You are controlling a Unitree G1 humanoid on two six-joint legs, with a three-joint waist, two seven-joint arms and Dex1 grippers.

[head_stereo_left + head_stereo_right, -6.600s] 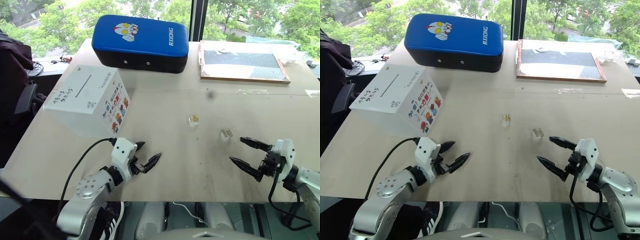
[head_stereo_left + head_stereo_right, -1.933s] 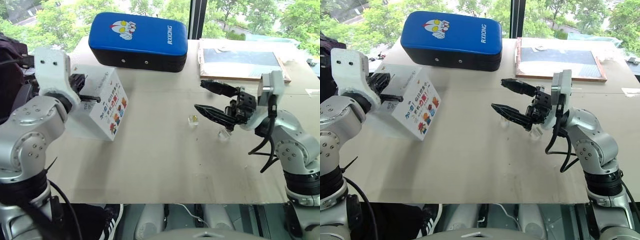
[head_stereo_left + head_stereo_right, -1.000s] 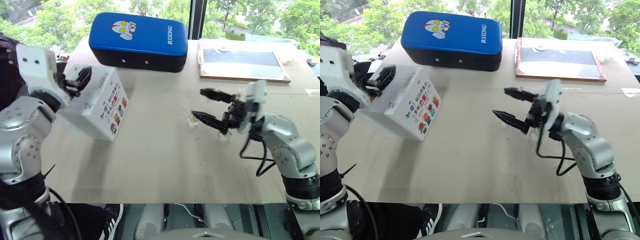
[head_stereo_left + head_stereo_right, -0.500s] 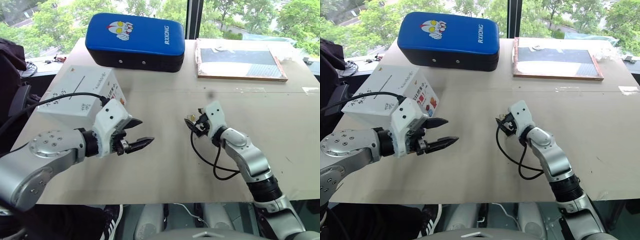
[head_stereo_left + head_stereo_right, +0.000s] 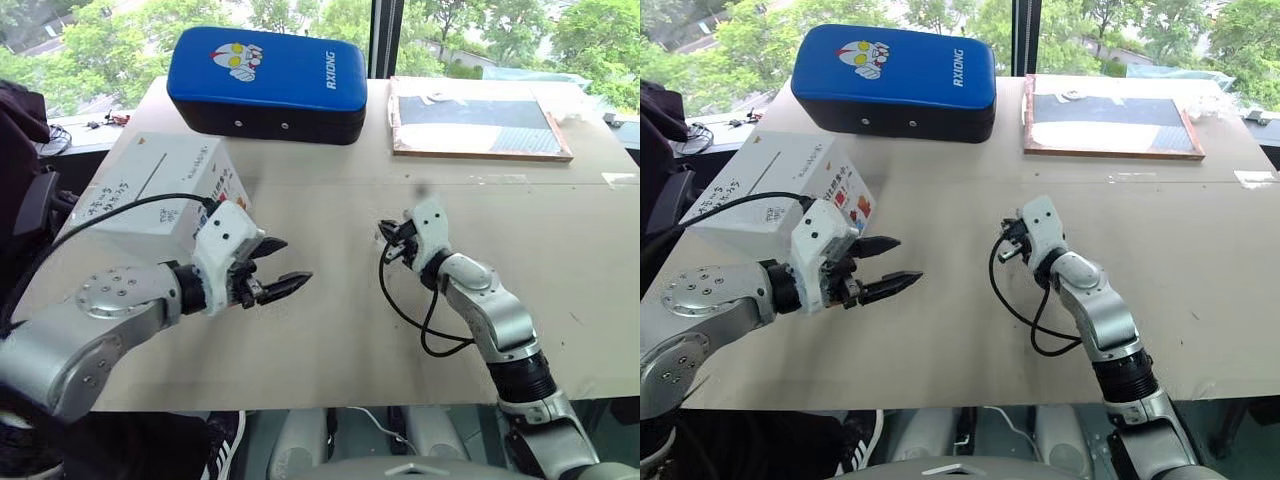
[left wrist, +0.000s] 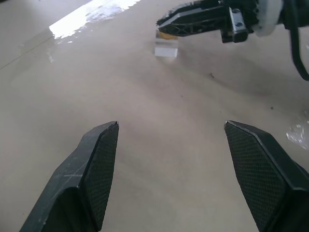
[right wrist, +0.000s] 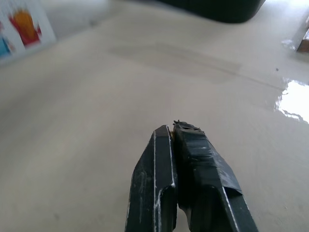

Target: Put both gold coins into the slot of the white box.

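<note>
Your right gripper (image 5: 388,234) has clenched shut since earlier, when its fingers stood spread wide above the coin. The left arm hangs over the table (image 5: 330,340) in front of the white box, at the left of the head view.

The left gripper (image 5: 290,262) has its fingers spread and grasps nothing. From the left wrist view, one gold coin (image 6: 166,43) sits right under the closed right fingers, its gold top against them and its clear body reaching to the table. It looks nipped by the upper edge, though how firm that hold is you cannot tell. A glassy piece (image 6: 298,136) at the right edge of that view may be the second coin.

Expect the coin to be light, hard and slick, so a pinch on a corner could let it twist or pop free. Flat faces between the pads would be safer. The slot (image 5: 151,177) lies on the box's top face, left of centre, well apart from the coin.
</note>
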